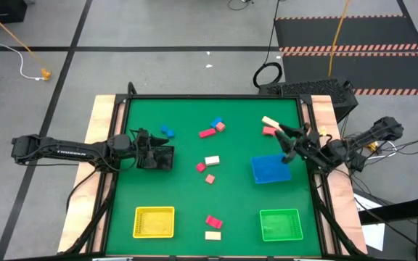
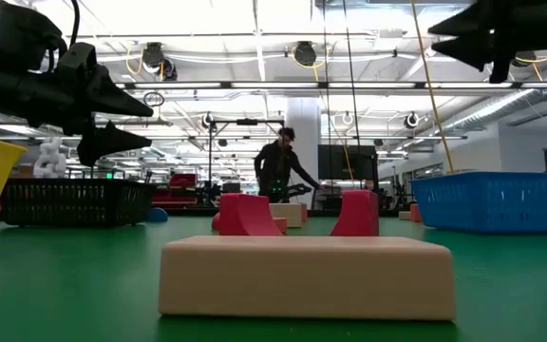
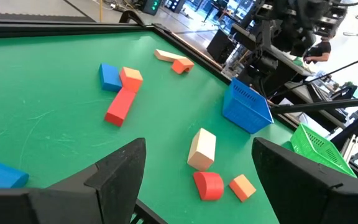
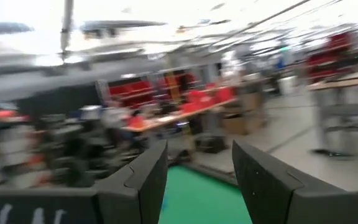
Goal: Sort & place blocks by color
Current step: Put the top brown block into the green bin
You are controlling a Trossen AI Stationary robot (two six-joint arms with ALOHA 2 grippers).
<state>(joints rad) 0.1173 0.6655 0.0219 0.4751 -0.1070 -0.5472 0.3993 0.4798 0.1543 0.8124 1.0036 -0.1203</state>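
Observation:
Small blocks lie scattered on the green table (image 1: 187, 196). A blue block (image 1: 167, 131) sits far left. A blue, salmon and red cluster (image 1: 215, 127) lies far centre, and a cream bar (image 1: 270, 121) and a salmon block (image 1: 269, 131) lie far right. A cream block (image 1: 212, 160), a red block (image 1: 201, 167) and a salmon block (image 1: 210, 178) lie mid-table. A red block (image 1: 213, 221) and a cream bar (image 1: 212, 235) lie near. My left gripper (image 1: 158, 154) (image 3: 197, 155) hangs open above the black tray (image 1: 167, 164). My right gripper (image 1: 289, 143) (image 4: 199, 155) is open, raised over the blue tray's (image 1: 270, 170) far right corner.
The yellow tray (image 1: 154, 222) stands near left and the green tray (image 1: 279, 224) near right. In the low view the cream bar (image 2: 307, 275) fills the foreground, with red blocks (image 2: 250, 214) behind it. A person (image 2: 281, 166) stands far off in the room.

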